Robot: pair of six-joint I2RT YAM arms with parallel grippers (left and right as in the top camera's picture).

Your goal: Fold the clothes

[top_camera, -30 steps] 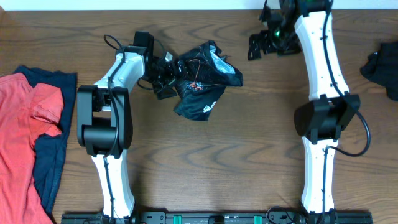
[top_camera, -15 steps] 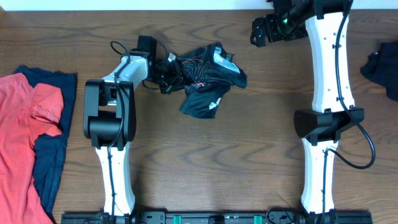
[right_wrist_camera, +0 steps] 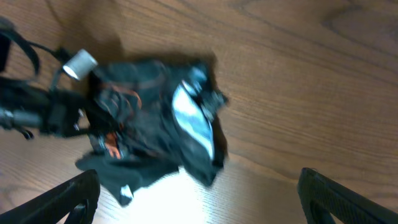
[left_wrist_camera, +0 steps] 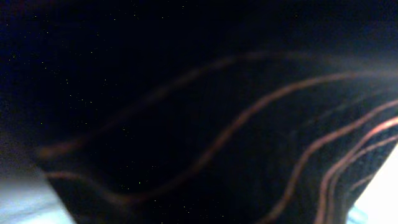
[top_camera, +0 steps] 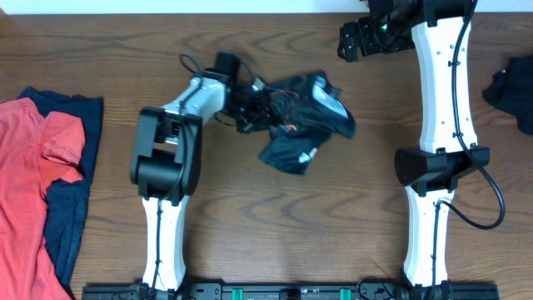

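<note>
Lying in a crumpled heap, the black jersey (top_camera: 304, 117) sits on the wooden surface (top_camera: 333, 217) a little right of centre and toward the far edge; fine orange wavy lines cross the fabric, a pale inner panel shows at the upper right of the heap, and a small white mark shows on its lower fold. The left end effector (top_camera: 254, 104) is at the heap's left edge with its fingers pressed together on a bunch of the cloth; the left wrist view is filled by the black fabric and its wavy lines (left_wrist_camera: 217, 124), too close to show the fingertips. The right end effector (top_camera: 351, 40) hangs apart from the jersey, to its upper right near the far edge of the surface, spread wide and holding nothing; in its own wrist view the two dark fingers (right_wrist_camera: 59, 199) stand at the bottom corners with the jersey (right_wrist_camera: 155, 130) lying between and beyond them. Well apart at the left edge of the surface, a red top (top_camera: 33, 167) lies flat over a navy top (top_camera: 71, 208); a dark cloth (top_camera: 512, 92) sits at the right edge, partly out of view.
</note>
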